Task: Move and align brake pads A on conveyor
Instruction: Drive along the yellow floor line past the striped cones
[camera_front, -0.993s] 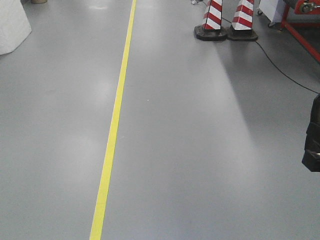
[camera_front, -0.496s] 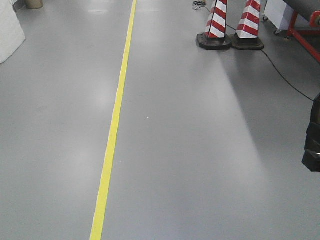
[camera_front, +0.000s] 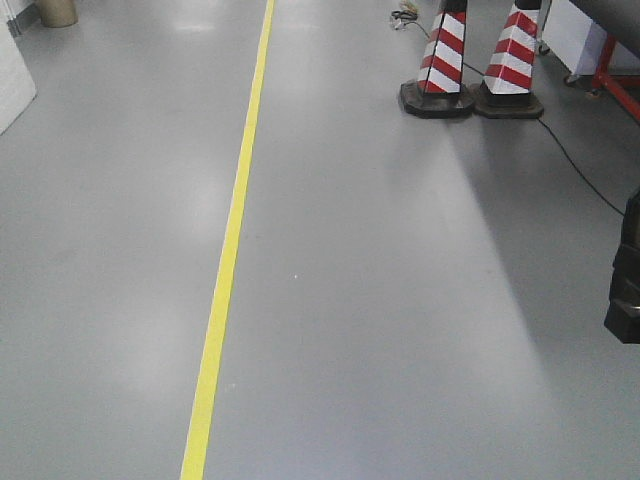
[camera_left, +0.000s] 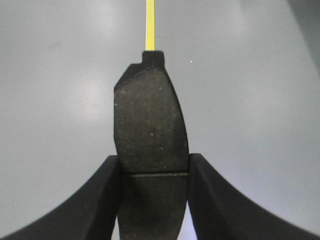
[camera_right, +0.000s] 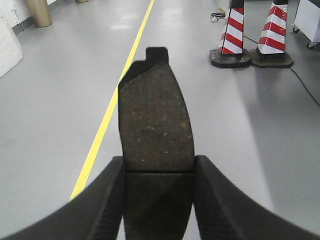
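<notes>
Each hand carries one brake pad A above the grey floor. In the left wrist view a dark grey curved pad (camera_left: 150, 115) with a thin cross groove stands up between the fingers of my left gripper (camera_left: 152, 165), which is shut on its lower half. The right wrist view shows the same grip: my right gripper (camera_right: 159, 167) is shut on a second pad (camera_right: 156, 110). Of the conveyor (camera_front: 612, 12), only a dark strip above a red frame leg (camera_front: 622, 92) shows, in the front view's top right corner.
A yellow floor line (camera_front: 228, 260) runs away from me, left of centre. Two red-and-white cones (camera_front: 440, 70) on black bases stand at the far right, with a black cable (camera_front: 580, 165) trailing past them. A black part of my arm (camera_front: 627, 270) cuts into the right edge.
In the front view the cones have slid down and to the right, and the white object on the left has slipped almost out of the frame. The black arm part holds its place.
</notes>
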